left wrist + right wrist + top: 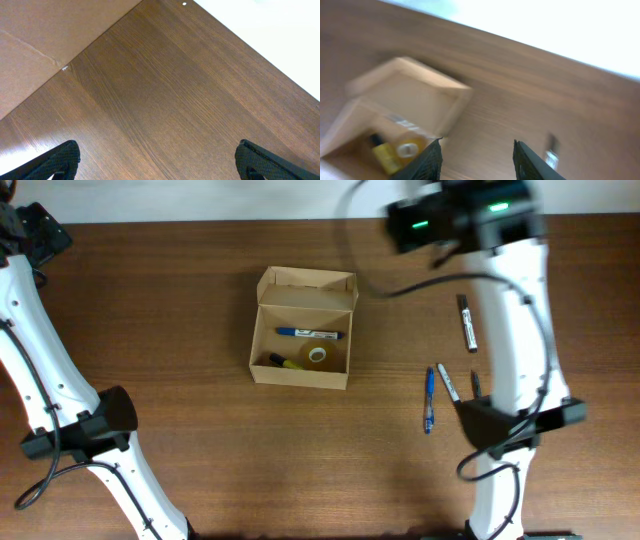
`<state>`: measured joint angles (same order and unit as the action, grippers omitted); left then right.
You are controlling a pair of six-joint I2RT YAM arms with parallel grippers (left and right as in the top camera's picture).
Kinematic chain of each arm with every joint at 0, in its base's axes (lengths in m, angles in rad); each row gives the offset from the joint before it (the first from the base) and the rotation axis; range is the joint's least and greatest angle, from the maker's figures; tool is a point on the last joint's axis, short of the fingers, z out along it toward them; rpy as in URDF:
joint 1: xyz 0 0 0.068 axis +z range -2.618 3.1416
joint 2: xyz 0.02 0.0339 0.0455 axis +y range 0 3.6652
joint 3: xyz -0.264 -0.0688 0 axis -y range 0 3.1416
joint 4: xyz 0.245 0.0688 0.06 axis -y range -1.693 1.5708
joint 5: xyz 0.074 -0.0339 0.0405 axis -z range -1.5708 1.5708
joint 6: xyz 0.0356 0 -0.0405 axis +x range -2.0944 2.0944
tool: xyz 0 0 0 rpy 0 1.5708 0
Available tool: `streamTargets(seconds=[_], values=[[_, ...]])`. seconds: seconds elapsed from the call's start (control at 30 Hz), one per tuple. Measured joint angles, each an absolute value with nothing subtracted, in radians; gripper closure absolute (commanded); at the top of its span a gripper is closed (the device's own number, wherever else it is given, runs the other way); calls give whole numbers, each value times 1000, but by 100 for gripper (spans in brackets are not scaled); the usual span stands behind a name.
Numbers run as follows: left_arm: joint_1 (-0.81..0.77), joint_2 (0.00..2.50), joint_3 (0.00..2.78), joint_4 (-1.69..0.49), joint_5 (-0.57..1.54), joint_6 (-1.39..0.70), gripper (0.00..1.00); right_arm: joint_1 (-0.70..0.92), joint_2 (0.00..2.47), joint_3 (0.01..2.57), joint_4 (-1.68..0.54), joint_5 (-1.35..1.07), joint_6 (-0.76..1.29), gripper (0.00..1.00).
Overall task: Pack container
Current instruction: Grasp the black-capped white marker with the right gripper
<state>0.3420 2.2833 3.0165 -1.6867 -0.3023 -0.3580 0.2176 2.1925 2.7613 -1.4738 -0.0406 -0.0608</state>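
Note:
The tan cardboard container (300, 376) stands open mid-table with its flap lid up at the back. Inside lie a blue marker (308, 334), a tape roll (317, 355) and a yellow item (285, 362). My right gripper (476, 142) is open and empty, above bare table just right of the container (415, 95); this view is blurred. The tape roll (409, 147) and yellow item (382, 152) show there too. My left gripper (157, 150) is open and empty over bare wood at the far left back (40, 235).
To the right of the container lie a black marker (467, 322), a blue pen (429, 398), a thin silver-black pen (449, 383) and a small dark pen (476, 383). The black marker also shows in the right wrist view (551, 150).

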Motion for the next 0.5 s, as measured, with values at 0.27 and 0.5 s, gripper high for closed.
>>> streamTargets(seconds=[0.27, 0.5], values=[[342, 2283, 3017, -1687, -303, -358, 0, 1, 2230, 2495, -1435, 4, -42, 53], [342, 2283, 3017, -1687, -303, -358, 0, -86, 2269, 2098, -1256, 4, -49, 49]])
